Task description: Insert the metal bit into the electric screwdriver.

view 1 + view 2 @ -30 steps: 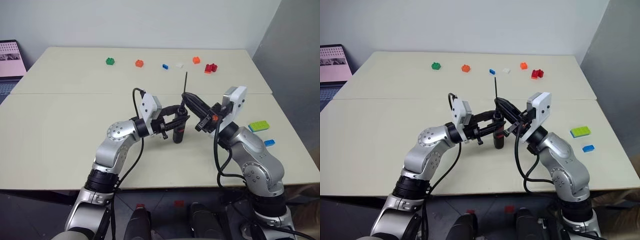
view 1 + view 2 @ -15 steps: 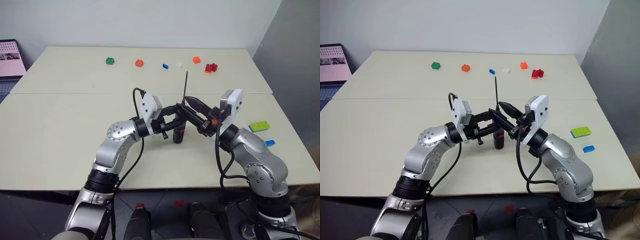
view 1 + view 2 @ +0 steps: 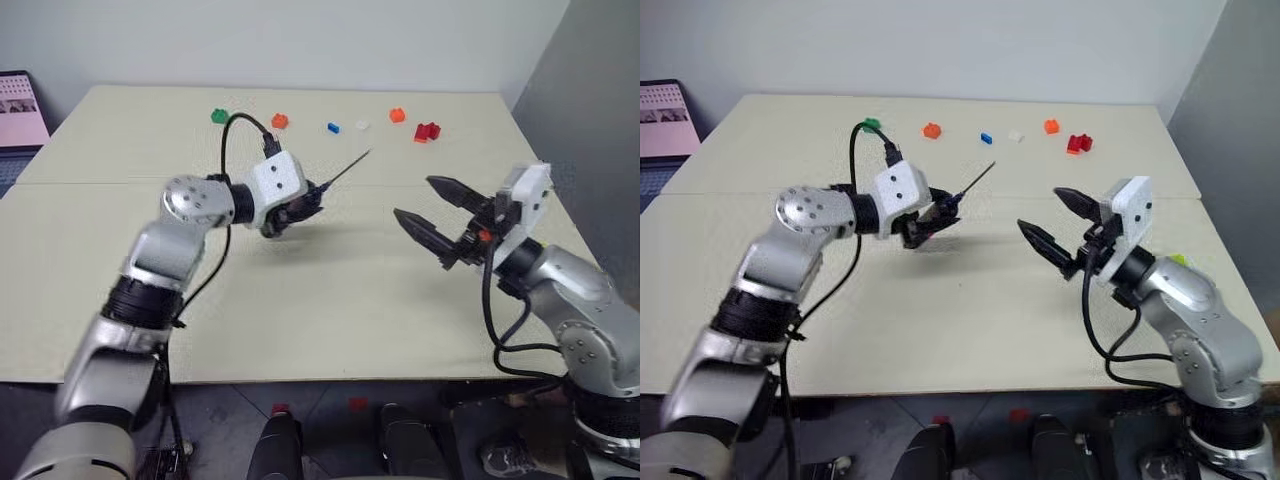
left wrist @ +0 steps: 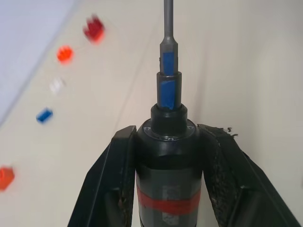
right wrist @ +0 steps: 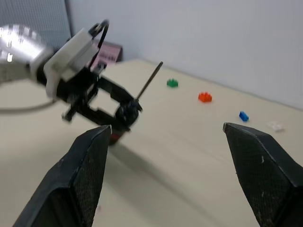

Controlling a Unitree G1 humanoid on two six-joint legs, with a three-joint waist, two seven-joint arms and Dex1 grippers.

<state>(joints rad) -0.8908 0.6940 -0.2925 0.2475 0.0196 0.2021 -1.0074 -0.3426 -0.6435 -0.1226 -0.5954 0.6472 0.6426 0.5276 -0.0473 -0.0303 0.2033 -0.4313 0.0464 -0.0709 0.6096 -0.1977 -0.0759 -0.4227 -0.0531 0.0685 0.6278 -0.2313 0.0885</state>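
The electric screwdriver (image 4: 166,165), a black pen-shaped tool with a red band, is raised above a wide cream table (image 3: 300,300) that runs back to a pale wall, with a grey panel at the robot's right and a pink-screened laptop (image 3: 22,105) at the far left edge. The left gripper (image 3: 290,212) is clamped shut on the screwdriver's barrel, one black finger on each side, and the arm is stretched forward with its elbow out to the left. The thin grey metal bit (image 3: 345,168) is seated in the tool's blue-marked collar and slants up and away toward the far right. The right gripper (image 3: 432,211) hangs over the table's right half, well apart from the tool, its two pointed black fingers spread wide and holding nothing, aimed toward the left arm. Along the far edge lies a row of small bricks: green (image 3: 219,116), orange (image 3: 279,121), blue (image 3: 332,128), white (image 3: 361,126), orange (image 3: 397,115) and red (image 3: 426,131).
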